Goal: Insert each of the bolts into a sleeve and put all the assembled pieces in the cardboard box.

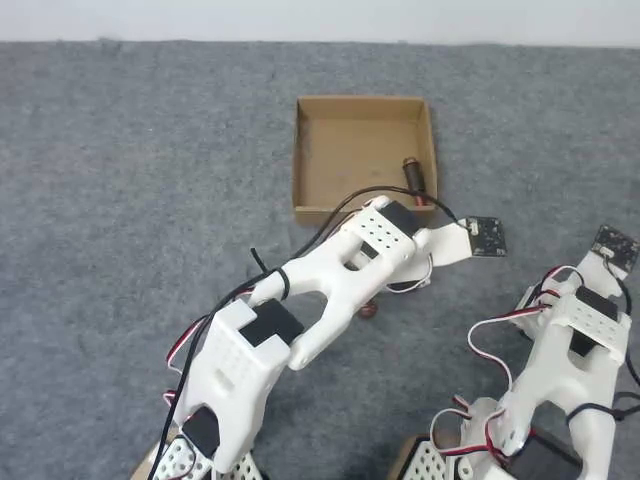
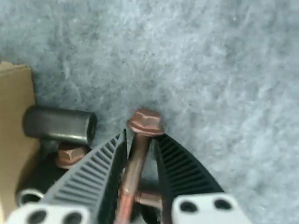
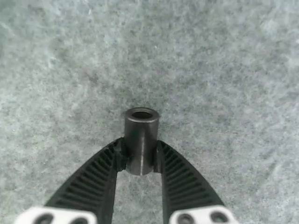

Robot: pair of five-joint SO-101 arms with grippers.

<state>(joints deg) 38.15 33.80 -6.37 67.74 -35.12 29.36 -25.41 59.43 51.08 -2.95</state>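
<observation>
Left pincer (image 2: pixel 140 140) is closing on a bolt's shank, just under the hex head, jaws almost together. Right pincer (image 3: pixel 140 148) is clamping a dark sleeve (image 3: pixel 140 135) low on its wall, bore facing up, over the grey surface (image 3: pixel 224 70).

Both pieces are looking like metal: stiff, dense for their size, and smooth enough to be twisting between ribbed pads. I am judging the shank and the sleeve's lower half the best holds, leaving the head and bore free.

The cardboard box (image 1: pixel 300 150) is sitting beyond the left arm, with one assembled piece (image 1: pixel 413 180) lying inside. A spare sleeve (image 2: pixel 60 125) and second bolt (image 2: pixel 70 155) are lying near the box, partly behind the left pincer. The first bolt's tip is cut off — and something copper is crossing beneath it that I cannot identify.
</observation>
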